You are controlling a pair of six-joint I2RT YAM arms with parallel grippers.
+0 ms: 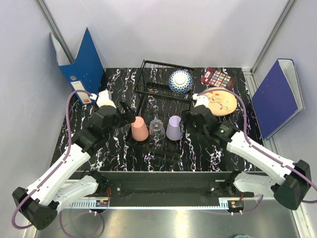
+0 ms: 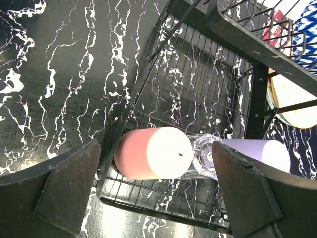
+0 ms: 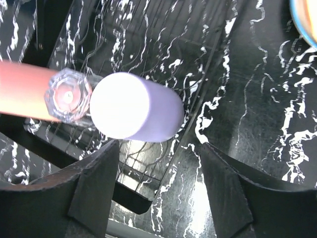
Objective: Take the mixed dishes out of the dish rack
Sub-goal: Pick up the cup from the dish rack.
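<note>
The black wire dish rack stands mid-table. Three upside-down cups stand in a row on its flat front tray: salmon-pink, clear glass and lavender. The blue-and-white bowl sits in the raised back section. The cream orange-patterned plate lies on the table right of the rack. No white plate shows. My left gripper is open above the pink cup. My right gripper is open beside the lavender cup, which is not between its fingers.
A dark red palette lies behind the patterned plate. Blue binders lean at the far left and at the right. The black marbled tabletop shows bare on both sides of the rack.
</note>
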